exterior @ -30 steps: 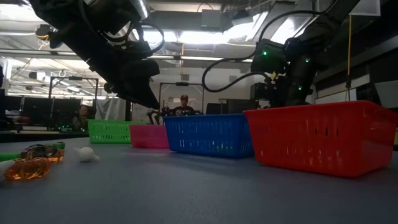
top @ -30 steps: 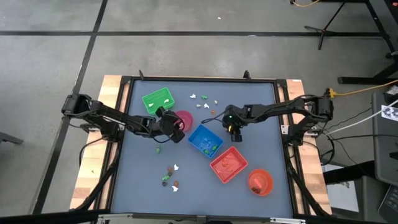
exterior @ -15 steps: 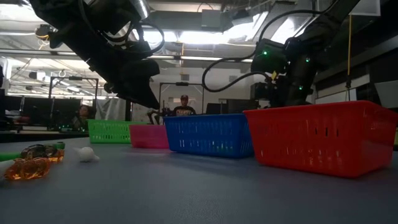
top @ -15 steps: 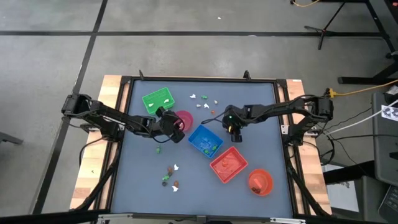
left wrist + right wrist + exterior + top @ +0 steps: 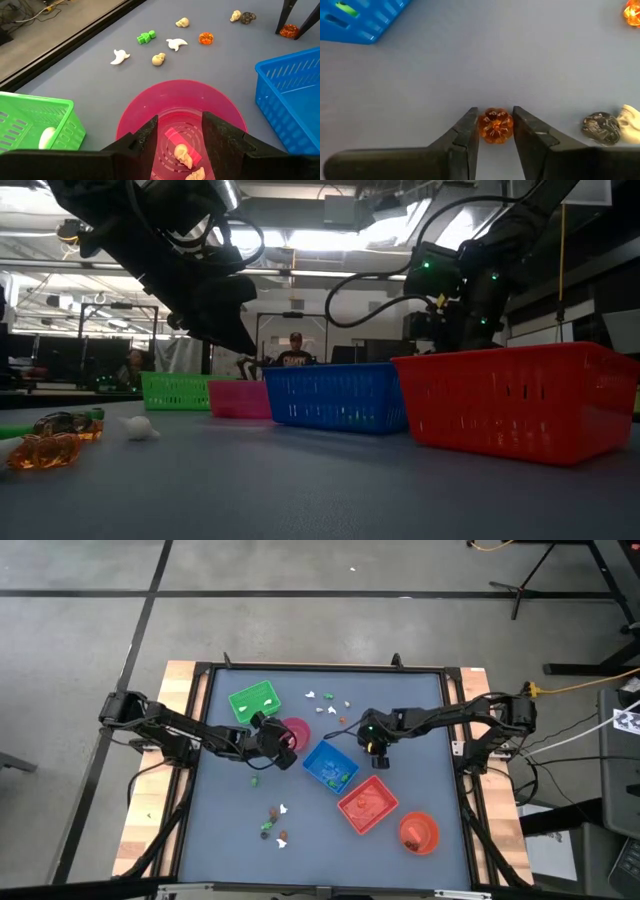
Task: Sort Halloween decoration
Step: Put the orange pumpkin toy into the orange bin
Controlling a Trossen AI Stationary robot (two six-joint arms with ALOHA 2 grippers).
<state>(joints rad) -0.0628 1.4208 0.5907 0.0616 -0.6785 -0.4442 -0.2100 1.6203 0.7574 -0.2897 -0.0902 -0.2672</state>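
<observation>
You have five containers on the grey table. Green tray sits far left; pink bowl just right of it. Blue tray is at centre, tilted. Red tray lies nearer and right of blue; orange bowl near right. Beyond the table you see a person seated.
</observation>
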